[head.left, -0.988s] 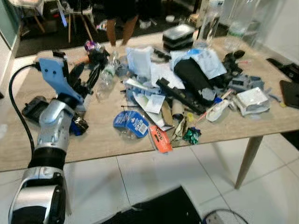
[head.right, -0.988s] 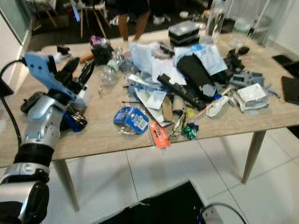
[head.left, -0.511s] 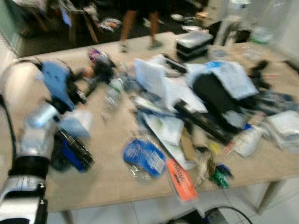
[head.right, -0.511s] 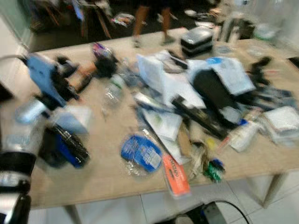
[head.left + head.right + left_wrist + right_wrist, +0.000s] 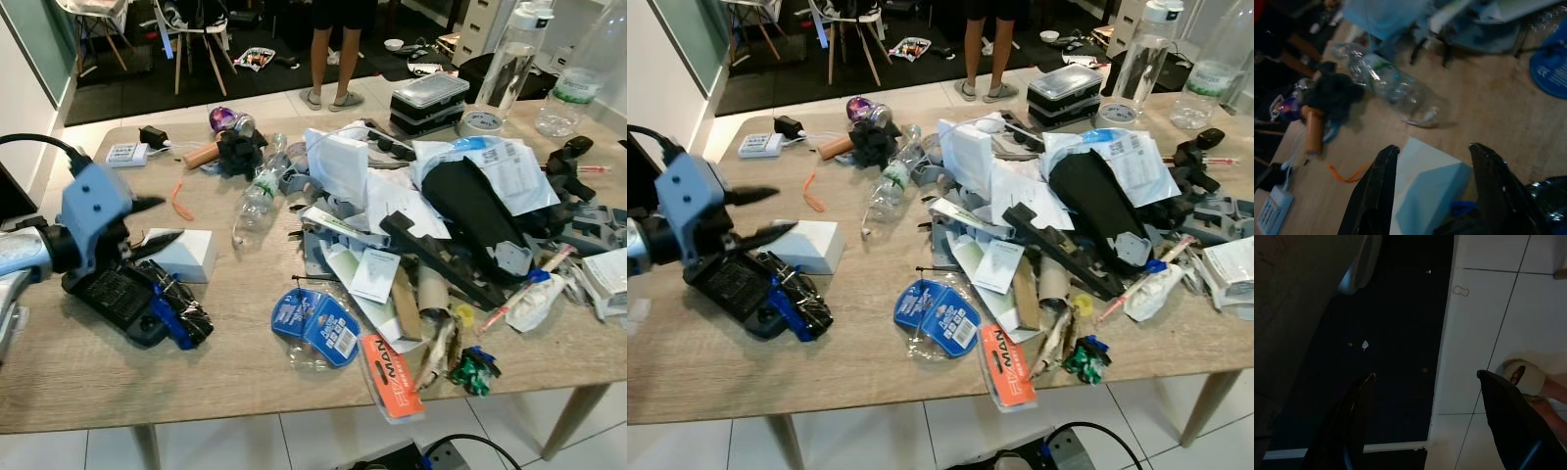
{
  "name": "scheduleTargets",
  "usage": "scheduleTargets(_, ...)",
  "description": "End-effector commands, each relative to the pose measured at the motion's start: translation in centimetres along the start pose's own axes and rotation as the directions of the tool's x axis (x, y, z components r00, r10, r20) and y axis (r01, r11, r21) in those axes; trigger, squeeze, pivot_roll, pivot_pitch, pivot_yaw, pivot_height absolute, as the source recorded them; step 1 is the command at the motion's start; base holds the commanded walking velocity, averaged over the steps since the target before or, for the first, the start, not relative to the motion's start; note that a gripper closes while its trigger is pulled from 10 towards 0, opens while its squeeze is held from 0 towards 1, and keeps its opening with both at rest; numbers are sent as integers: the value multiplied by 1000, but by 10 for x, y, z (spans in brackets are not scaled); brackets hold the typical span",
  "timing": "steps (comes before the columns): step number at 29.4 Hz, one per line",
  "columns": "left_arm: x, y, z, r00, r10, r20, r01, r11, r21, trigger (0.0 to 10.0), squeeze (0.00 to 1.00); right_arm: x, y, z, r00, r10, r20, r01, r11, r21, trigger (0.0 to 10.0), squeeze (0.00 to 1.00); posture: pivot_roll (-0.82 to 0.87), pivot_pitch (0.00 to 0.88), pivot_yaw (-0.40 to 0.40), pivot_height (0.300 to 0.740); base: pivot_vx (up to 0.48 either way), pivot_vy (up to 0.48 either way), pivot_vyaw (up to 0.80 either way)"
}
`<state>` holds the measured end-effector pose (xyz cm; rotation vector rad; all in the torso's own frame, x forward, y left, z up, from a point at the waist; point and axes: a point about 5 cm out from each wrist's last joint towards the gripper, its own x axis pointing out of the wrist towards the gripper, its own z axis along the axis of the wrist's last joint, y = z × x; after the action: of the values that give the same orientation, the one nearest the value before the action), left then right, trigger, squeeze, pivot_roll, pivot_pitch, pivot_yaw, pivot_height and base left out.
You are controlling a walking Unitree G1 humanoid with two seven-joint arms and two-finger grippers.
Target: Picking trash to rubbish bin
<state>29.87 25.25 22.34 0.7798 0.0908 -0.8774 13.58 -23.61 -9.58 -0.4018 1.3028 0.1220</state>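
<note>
Trash covers the wooden table point(image 5: 225, 382): a crushed clear bottle point(image 5: 257, 191), a blue round packet point(image 5: 315, 326), an orange wrapper point(image 5: 390, 374), a green wrapper point(image 5: 474, 370) and several papers. My left gripper point(image 5: 157, 220) comes in from the left edge, open, its fingers pointing at a white box point(image 5: 184, 253). In the left wrist view the white box point(image 5: 1425, 191) lies just under the fingers point(image 5: 1378, 196), with the bottle point(image 5: 1391, 85) beyond it. My right gripper point(image 5: 1432, 396) hangs open over white floor tiles and a dark mat.
A black device wrapped in blue point(image 5: 137, 299) lies under my left arm. Stacked black boxes point(image 5: 436, 98) and tall clear bottles point(image 5: 509, 54) stand at the far right. A person's legs point(image 5: 333, 49) and chairs point(image 5: 191, 29) are behind the table.
The camera moved and blurred, then settled closer over the table. My left gripper has come back from near the clear bottle to the white box at the left.
</note>
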Motion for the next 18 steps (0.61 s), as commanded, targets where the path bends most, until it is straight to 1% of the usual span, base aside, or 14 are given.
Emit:
scheduleTargets(1,2,-6,-2,995,-69,-65,72,996,45,10000,0,0,2,-3,1000,9,-13,-9,1000,1,10000,0,50,118,64,740,0,0,0)
scheduleTargets(2,13,-5,6,997,-68,-40,72,992,99,10000,0,0,2,-3,1000,9,-13,-9,1000,-3,10000,0,49,116,63,740,0,0,0)
scheduleTargets(3,17,-4,8,998,-60,-24,63,992,113,10000,0,0,2,-3,1000,8,-13,-8,1000,-4,10000,0,49,116,63,740,0,0,0)
scheduleTargets(4,19,-3,11,998,-58,-13,59,991,116,10000,0,0,2,-3,1000,8,-12,-8,1000,-4,10000,0,49,116,63,740,0,0,0)
scheduleTargets(5,24,-6,13,997,-82,-6,82,990,114,10000,0,0,2,-3,1000,7,-12,-7,1000,-4,10000,0,49,116,63,740,0,0,0)
scheduleTargets(6,29,-12,15,991,-131,-5,131,985,114,10000,0,0,2,-3,1000,5,-12,-5,1000,-3,10000,0,49,116,63,740,0,0,0)
scheduleTargets(7,29,-12,15,991,-131,-5,131,985,114,10000,0,0,2,-3,1000,5,-12,-5,1000,-3,10000,0,49,116,63,740,0,0,0)
scheduleTargets(8,32,-15,16,988,-156,2,155,981,115,10000,0,0,2,-3,1000,4,-12,-5,1000,-3,10000,0,49,116,63,740,0,0,0)
scheduleTargets(9,35,-16,19,986,-164,16,161,980,117,10000,1000,0,2,-3,1000,4,-11,-4,1000,-2,10000,0,49,116,63,740,0,0,0)
scheduleTargets(12,43,-17,27,983,-179,41,173,976,134,10000,1000,0,2,-2,1000,3,-10,-3,1000,-1,10000,0,40,110,68,740,0,0,0)
scheduleTargets(14,48,-20,28,979,-202,21,196,967,162,10000,1000,0,2,-2,1000,2,-10,-2,1000,-1,10000,0,40,110,68,740,0,0,0)
scheduleTargets(15,51,-20,28,979,-203,-8,200,962,186,10000,1000,0,2,-2,1000,2,-10,-2,1000,-2,10000,0,40,110,68,740,0,0,0)
scheduleTargets(16,57,-19,25,982,-182,-44,188,958,215,10000,1000,0,2,-2,1000,1,-9,-1,1000,-3,10000,0,40,110,68,740,0,0,0)
scheduleTargets(18,63,-17,23,984,-158,-80,173,954,246,10000,1000,0,2,-2,1000,0,-9,0,1000,-4,10000,0,40,110,68,740,0,0,0)
